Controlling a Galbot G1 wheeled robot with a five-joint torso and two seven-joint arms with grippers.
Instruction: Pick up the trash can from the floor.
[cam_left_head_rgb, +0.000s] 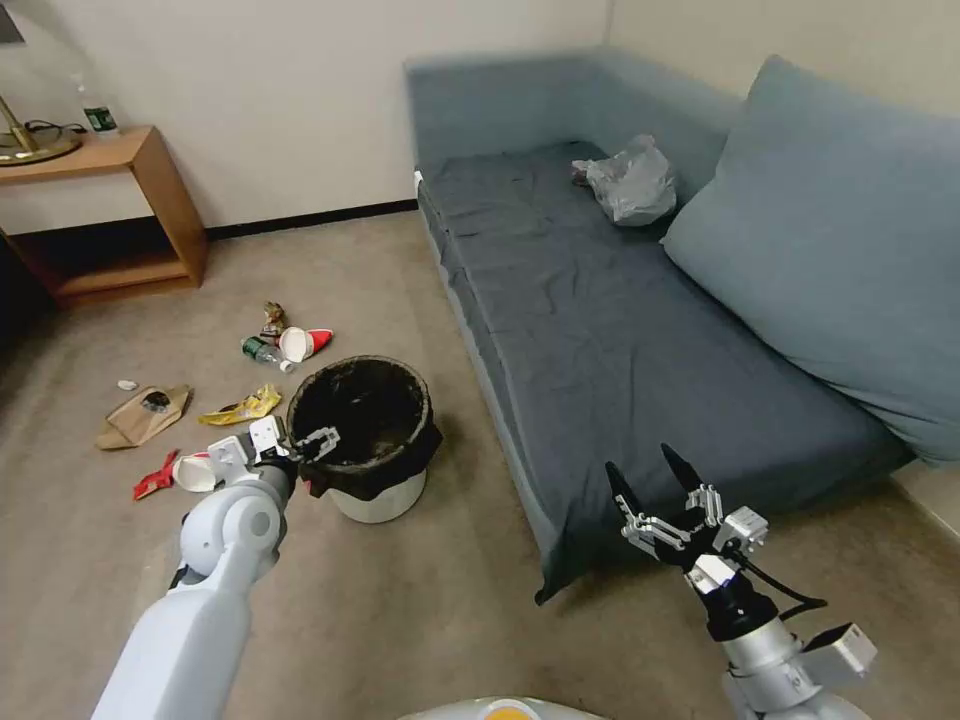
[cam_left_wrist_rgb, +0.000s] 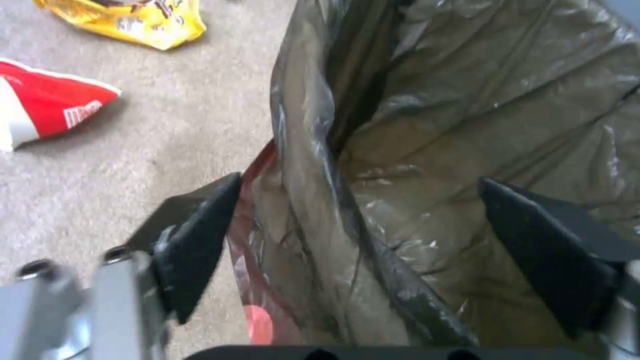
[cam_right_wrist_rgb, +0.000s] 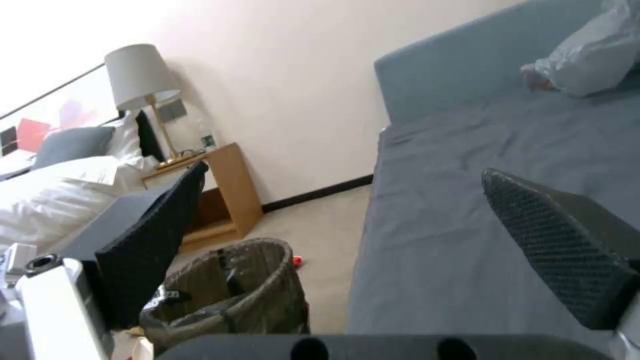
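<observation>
Can upright on floor; left gripper fingers spread, straddling its bagged rim; right gripper wide open, empty, near sofa.

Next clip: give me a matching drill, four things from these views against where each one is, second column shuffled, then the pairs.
Things:
1. trash can
2. grey plastic bag
3. left gripper
4. right gripper

Places:
A. on the sofa seat
B. open, astride the can's lined rim
C. on the floor beside the sofa
D. open, raised at the sofa's front edge

Pairs: 1-C, 2-A, 3-B, 4-D
</observation>
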